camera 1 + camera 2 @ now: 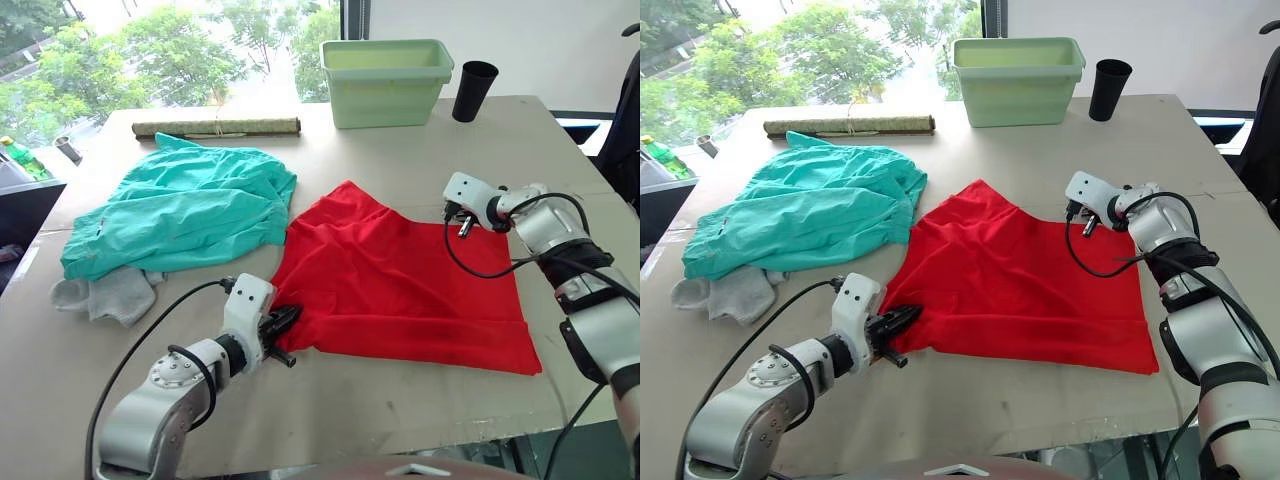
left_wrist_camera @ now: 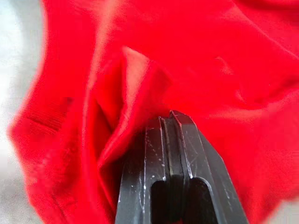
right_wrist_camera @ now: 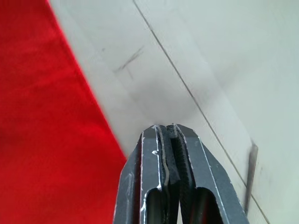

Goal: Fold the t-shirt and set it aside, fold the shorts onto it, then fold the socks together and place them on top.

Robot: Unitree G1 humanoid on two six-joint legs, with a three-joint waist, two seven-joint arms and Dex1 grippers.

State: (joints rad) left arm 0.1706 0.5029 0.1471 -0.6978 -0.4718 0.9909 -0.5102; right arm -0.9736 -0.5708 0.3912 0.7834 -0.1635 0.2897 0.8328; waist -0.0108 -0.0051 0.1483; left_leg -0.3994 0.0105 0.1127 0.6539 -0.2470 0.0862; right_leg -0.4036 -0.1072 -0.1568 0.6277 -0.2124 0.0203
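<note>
The bright red cloth t-shirt (image 1: 400, 285) lay flat on the table (image 1: 400, 400), first fold underway. The left hand (image 1: 285, 320) pinched its near corner; the right hand (image 1: 462, 222), clenched and empty, hovered by its far edge. Next, the near edge probably needed grabbing.

Table (image 1: 420, 170): pale beige, filled most of the frame.
Window (image 1: 150, 50): upper left, bright daylight, green trees outside.
Wall (image 1: 540, 40): upper right, plain white.

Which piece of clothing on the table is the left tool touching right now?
The red t-shirt. The left tool is at its near corner, fingers shut on a fold, while the teal shorts and grey socks lie apart.
</note>
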